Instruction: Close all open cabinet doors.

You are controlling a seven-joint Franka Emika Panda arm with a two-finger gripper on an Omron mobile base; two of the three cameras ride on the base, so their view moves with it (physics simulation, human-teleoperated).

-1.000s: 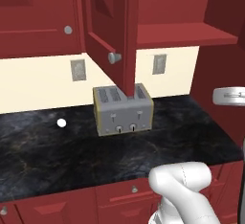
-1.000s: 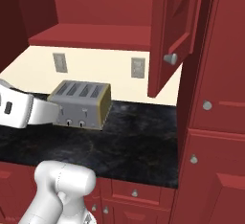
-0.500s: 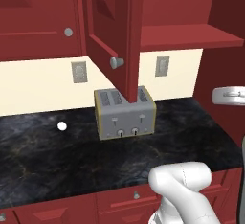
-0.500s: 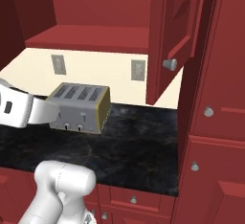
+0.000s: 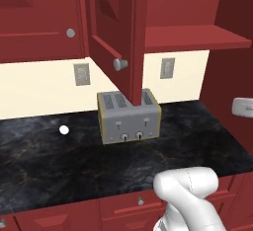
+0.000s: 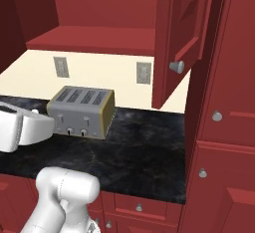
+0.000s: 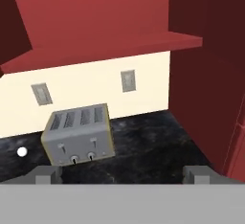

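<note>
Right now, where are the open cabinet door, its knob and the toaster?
open cabinet door (image 5: 106, 22), left base view, on its raised panel.
knob (image 6: 176, 67), right base view, on its round head.
toaster (image 5: 129, 125), left base view, on its front face.

The arm is glossy white, built of rounded, tube-like segments with a bulbous elbow (smooth, with no visible cables but some dark markings). Its two finger tips are small, blocky and grey.

The white arm rises from the base and bends at a rounded elbow; its tool stands with jaws spread wide, fingertips far apart, gripping nothing
</note>
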